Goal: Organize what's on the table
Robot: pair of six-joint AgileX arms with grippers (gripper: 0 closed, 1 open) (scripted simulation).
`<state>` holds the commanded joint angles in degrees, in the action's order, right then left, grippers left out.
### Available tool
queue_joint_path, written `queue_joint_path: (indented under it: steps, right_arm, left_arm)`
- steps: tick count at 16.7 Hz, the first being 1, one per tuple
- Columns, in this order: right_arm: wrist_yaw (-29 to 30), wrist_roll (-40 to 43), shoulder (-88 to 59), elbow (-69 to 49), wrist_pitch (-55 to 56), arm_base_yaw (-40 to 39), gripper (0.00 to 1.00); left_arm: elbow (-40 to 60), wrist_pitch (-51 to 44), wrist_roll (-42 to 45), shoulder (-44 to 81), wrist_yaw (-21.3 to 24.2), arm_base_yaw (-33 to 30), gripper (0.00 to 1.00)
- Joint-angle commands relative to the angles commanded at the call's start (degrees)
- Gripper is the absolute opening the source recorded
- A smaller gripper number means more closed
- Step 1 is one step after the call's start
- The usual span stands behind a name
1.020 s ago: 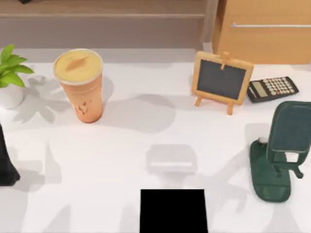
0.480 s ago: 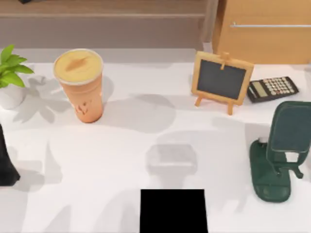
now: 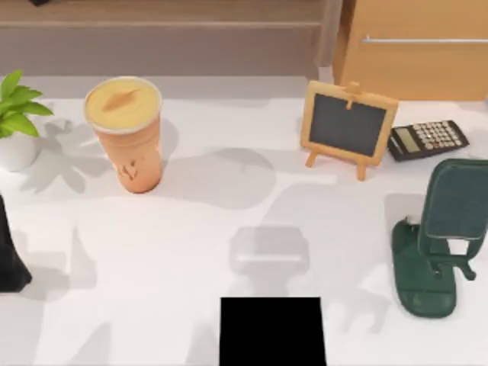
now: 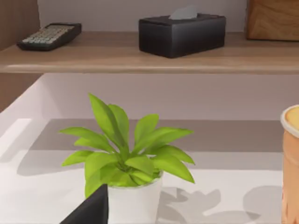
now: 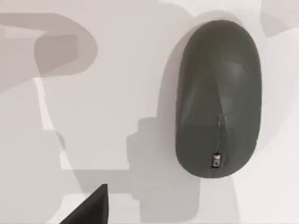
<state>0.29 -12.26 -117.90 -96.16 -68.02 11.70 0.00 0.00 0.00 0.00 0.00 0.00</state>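
White tabletop [image 3: 191,252] lies under both AgileX arms, with a wooden shelf and a wooden cabinet [image 3: 415,53] behind it.

In the left wrist view a dark corner of the left hand [image 4: 91,212] shows low in the frame. I cannot tell whether this hand is wide or narrow, and nothing is seen held in it. Just beside that dark tip stands a plant [image 4: 126,158] in a white pot, upright on the tabletop. Off to one side of the plant, further from the hand, is an orange cup [image 4: 292,163]. Beyond both, well apart from the hand, the shelf [image 4: 140,58] carries a black tissue box [image 4: 182,35] and a keypad [image 4: 49,36].

In the right wrist view a dark corner of the right hand [image 5: 91,205] shows in the same way, and its state cannot be told either. The tabletop is right beneath it. Near the hand, but not touching it, a dark green oval object [image 5: 217,98] lies flat on the white surface.

From above, the plant and cup stand on the tabletop's left side. A small chalkboard easel [image 3: 347,126] and a calculator [image 3: 427,139] sit just beside each other on the right, and a dark green stand [image 3: 450,221] is in front of them.
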Motion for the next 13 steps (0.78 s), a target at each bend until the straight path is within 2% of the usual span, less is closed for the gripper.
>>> queue_joint_path:
  steps: [7, 13]
  right_arm:
    - [0.0, -0.1, -0.7, 0.6, 0.7, -0.1, 1.0]
    - [0.0, -0.2, -5.0, 9.3, 14.6, 0.0, 1.0]
  left_arm:
    - [0.0, 0.0, 0.0, 0.0, 0.0, 0.0, 1.0]
    - [0.0, 0.0, 0.0, 0.0, 0.0, 0.0, 1.0]
